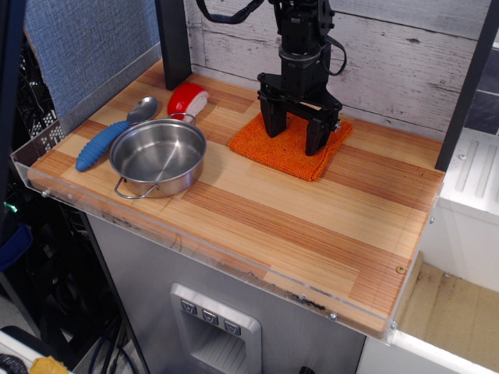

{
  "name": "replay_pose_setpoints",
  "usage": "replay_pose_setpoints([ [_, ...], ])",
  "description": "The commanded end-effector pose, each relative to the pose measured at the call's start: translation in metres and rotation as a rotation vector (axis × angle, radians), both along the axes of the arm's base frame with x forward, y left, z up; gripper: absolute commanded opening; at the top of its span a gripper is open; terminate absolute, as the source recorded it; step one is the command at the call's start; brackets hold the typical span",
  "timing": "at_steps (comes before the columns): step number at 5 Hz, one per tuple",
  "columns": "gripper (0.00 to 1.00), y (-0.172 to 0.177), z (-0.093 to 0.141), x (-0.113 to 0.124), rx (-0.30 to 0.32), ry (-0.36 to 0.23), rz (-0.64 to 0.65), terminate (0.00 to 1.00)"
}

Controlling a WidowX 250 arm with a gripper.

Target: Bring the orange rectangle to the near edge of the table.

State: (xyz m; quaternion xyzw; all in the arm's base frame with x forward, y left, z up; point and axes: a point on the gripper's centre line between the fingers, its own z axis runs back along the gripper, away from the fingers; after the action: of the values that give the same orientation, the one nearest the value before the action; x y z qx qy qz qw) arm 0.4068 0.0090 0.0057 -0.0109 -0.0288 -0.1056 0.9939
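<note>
Orange cloth [292, 148] is lying far back on the table [312, 234] under the spread hand [295, 134]. Pinching only the top fold would risk it unfolding or slipping.

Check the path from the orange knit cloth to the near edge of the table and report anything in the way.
Nothing visible blocks it. The open gripper is directly over the folded orange knit cloth, and bare striped wooden tabletop runs from the cloth to the near rim. The round steel pan sits off to the left, clear of that path.
</note>
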Motion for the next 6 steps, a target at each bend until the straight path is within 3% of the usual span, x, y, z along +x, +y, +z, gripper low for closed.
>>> replay_pose_setpoints([
  [1, 1.0, -0.025, -0.011, -0.023, 0.002, 0.073, -0.072, 0.0],
  [4, 1.0, -0.082, -0.027, -0.086, -0.02, 0.201, -0.232, 0.0],
  [6, 1.0, -0.086, -0.031, -0.126, 0.024, 0.248, -0.304, 0.0],
])
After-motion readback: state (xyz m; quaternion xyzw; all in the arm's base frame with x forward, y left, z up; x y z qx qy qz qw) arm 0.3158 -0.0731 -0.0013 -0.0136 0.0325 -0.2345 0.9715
